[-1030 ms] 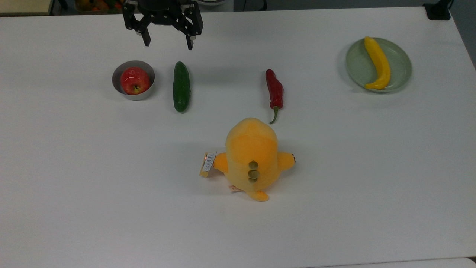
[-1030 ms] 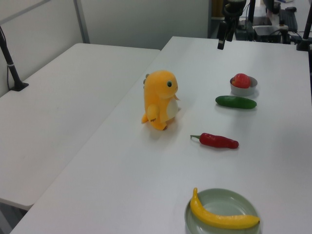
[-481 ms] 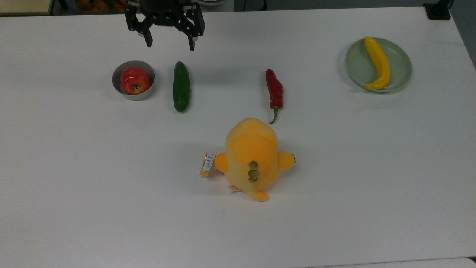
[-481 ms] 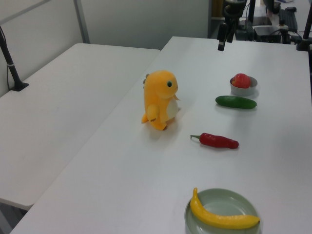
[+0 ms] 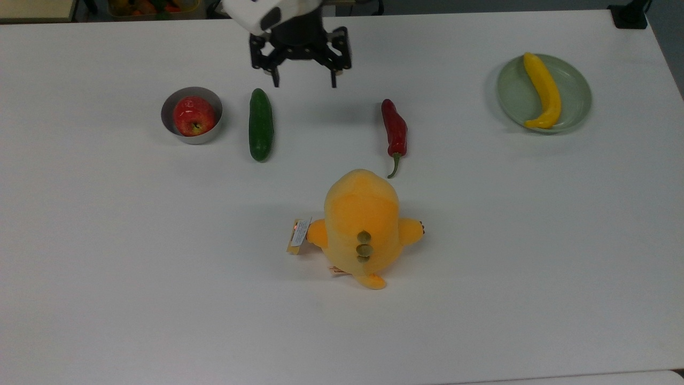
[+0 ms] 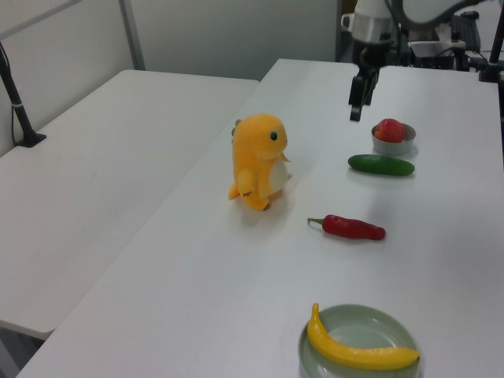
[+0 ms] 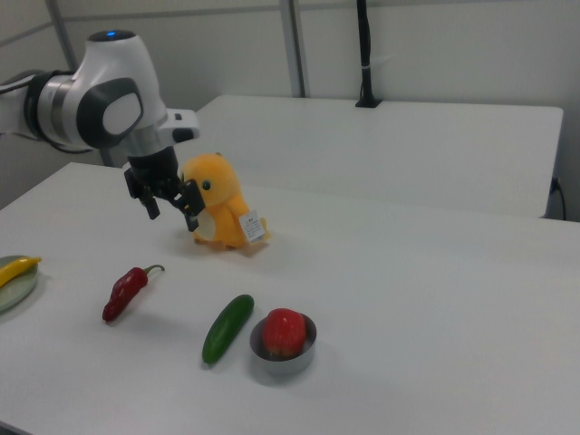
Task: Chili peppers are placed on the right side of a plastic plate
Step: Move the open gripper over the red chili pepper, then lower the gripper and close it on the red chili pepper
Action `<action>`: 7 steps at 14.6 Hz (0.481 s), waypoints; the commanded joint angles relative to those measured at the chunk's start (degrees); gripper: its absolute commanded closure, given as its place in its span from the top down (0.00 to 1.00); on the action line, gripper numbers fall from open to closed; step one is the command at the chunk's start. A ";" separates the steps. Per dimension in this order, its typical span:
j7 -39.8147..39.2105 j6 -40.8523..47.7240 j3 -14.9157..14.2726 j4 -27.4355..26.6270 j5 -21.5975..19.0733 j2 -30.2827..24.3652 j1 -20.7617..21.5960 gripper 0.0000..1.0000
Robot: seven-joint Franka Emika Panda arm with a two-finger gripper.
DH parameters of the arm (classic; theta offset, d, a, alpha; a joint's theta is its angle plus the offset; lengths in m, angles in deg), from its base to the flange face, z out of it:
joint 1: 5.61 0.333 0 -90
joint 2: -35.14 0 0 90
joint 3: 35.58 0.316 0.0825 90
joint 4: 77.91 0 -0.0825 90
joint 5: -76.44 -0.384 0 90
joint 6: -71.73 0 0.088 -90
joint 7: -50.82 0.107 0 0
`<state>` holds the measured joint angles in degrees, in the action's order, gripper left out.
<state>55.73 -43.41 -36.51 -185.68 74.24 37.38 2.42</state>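
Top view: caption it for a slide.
Open gripper hovers between cucumber and red chili; banana occupies the green plate.

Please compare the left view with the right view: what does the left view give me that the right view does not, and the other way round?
The left view adds: most of the round pale green plastic plate, with the whole yellow banana-shaped fruit lying across it.
The right view adds: the paper tag on the orange plush toy, and the open gripper seen with the gap between its two fingers.
Shared: the glossy dark-red chili pepper lying on the white table, apart from the plate; the dark green cucumber; the red apple in the small grey bowl.
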 commanded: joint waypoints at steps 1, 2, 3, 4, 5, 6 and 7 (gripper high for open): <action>6.94 -4.39 2.85 -3.94 -0.97 0.22 2.34 1.00; 7.74 -4.39 4.00 -4.20 -1.05 0.49 2.43 1.00; 8.53 -4.39 4.88 -4.81 -0.97 0.66 2.43 1.00; 9.58 -4.47 6.28 -5.26 -1.05 1.45 2.69 1.00; 10.98 -4.91 7.16 -5.43 -0.97 3.28 3.74 1.00; 11.95 -6.57 7.26 -5.44 -0.97 4.52 4.53 1.00; 13.27 -8.24 7.26 -5.44 -0.88 5.75 5.15 1.00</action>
<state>65.34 -46.70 -29.72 -190.06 74.24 40.01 5.49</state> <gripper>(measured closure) 0.000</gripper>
